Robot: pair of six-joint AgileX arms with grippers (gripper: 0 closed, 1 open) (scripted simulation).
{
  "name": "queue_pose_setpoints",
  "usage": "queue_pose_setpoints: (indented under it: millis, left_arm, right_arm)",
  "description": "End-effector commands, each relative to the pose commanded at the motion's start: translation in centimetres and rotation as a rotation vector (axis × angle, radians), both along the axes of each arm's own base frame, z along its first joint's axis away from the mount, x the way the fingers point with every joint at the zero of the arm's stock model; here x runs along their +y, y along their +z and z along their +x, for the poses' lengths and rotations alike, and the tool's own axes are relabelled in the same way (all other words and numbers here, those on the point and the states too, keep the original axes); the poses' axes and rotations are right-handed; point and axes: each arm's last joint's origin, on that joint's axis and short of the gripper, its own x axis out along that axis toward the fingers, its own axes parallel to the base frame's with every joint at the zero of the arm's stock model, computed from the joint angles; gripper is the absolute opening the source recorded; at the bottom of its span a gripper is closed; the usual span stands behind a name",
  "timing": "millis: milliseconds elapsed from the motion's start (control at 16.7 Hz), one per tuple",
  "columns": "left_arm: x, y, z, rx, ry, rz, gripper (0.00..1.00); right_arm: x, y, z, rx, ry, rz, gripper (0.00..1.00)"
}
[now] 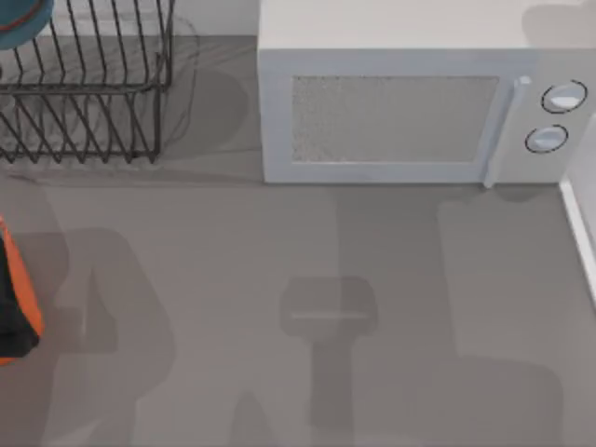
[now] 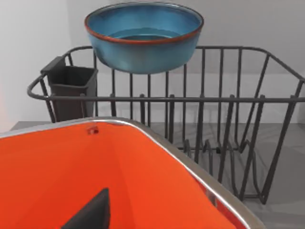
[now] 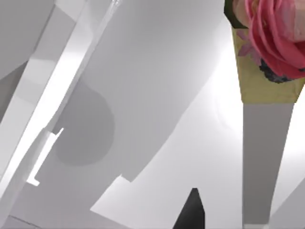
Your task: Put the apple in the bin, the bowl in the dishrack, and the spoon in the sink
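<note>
1. bowl (image 2: 144,36): deep blue-teal with a reddish-brown rim, upright, mouth facing up; round, so no long axis. in the left wrist view it sits high at the far side of the dishrack, beyond the bin and ahead of the left tool. in the top view only a teal edge (image 1: 23,23) shows at the upper left corner, the rest cut off.
2. dishrack (image 2: 228,143): black thin wire with upright prongs, long axis across the left wrist view; a dark cutlery cup (image 2: 71,90) hangs at one end. its left part is cut off in the top view (image 1: 93,88).
3. bin (image 2: 95,176): orange, metal-edged rim, directly under the left tool; cut off at the table's left edge (image 1: 14,298).
4. left tool: one dark fingertip (image 2: 90,212) visible; cannot tell how wide it stands.
5. right tool: one dark fingertip (image 3: 190,212) visible; spread cannot be told.
6. microwave (image 1: 391,102): white, at the table's back.
</note>
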Motion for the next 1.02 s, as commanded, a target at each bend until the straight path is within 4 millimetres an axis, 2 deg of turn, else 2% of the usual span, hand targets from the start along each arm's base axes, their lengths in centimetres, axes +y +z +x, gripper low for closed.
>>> queue_pose_setpoints:
  millis: [540, 840, 1020]
  left_arm:
    - [0.0, 0.0, 0.0, 0.0, 0.0, 0.0, 1.0]
    - [0.0, 0.0, 0.0, 0.0, 0.0, 0.0, 1.0]
    - [0.0, 0.0, 0.0, 0.0, 0.0, 0.0, 1.0]
  right_arm:
    - [-0.5, -0.3, 0.2, -0.017, -0.017, -0.002, 0.0]
    - [-0.2, -3.6, 0.2, 0.022, -0.009, 0.006, 0.0]
    - [-0.1, -4.4, 0.1, 0.005, -0.002, 0.002, 0.0]
